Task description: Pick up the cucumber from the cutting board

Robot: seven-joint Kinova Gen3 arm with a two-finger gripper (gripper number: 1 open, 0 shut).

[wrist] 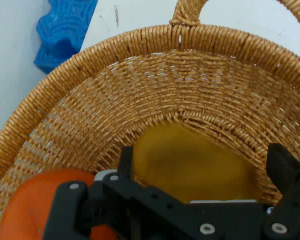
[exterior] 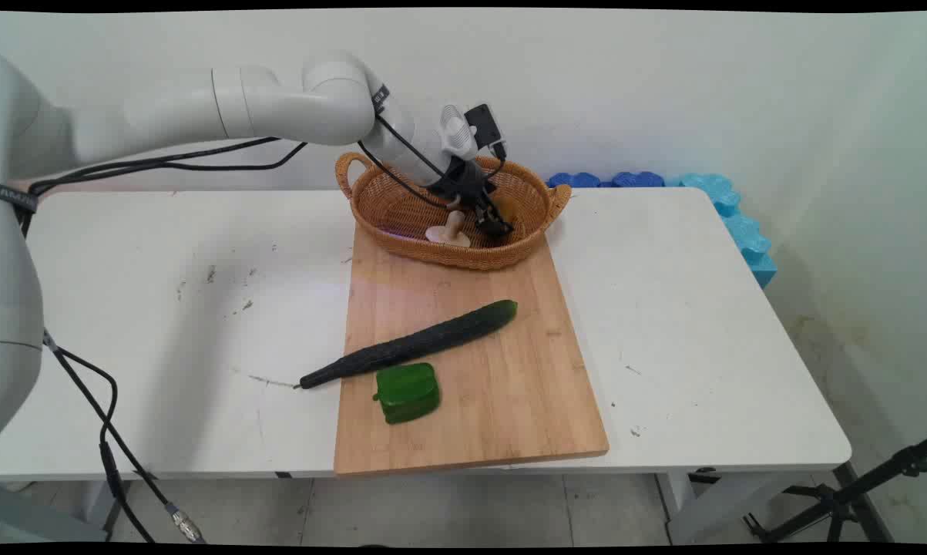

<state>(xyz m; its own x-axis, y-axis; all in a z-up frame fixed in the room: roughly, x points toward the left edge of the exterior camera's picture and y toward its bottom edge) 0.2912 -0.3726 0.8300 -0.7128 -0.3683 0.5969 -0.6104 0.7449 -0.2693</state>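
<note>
While the green pepper [exterior: 407, 392] sits nearest the front edge of the cutting board [exterior: 502, 401], a cucumber [exterior: 413, 344] lies just behind it, slanting from the board's left edge, where its thin end overhangs the table [exterior: 162, 308], up toward the far right. Farther back, the wicker basket [exterior: 401, 212] rests across the board's far edge. Reaching down inside it, the gripper [wrist: 202, 165] has its fingers [wrist: 126, 162] spread wide on either side of a yellow thing [wrist: 190, 167]. Both views show that thing, but only the hand view shows an orange one [wrist: 25, 205] beside it; only the main view shows the pale mushroom [exterior: 450, 231] near the basket's front wall. Blue foam blocks [exterior: 710, 196] line the table's far right corner.
</note>
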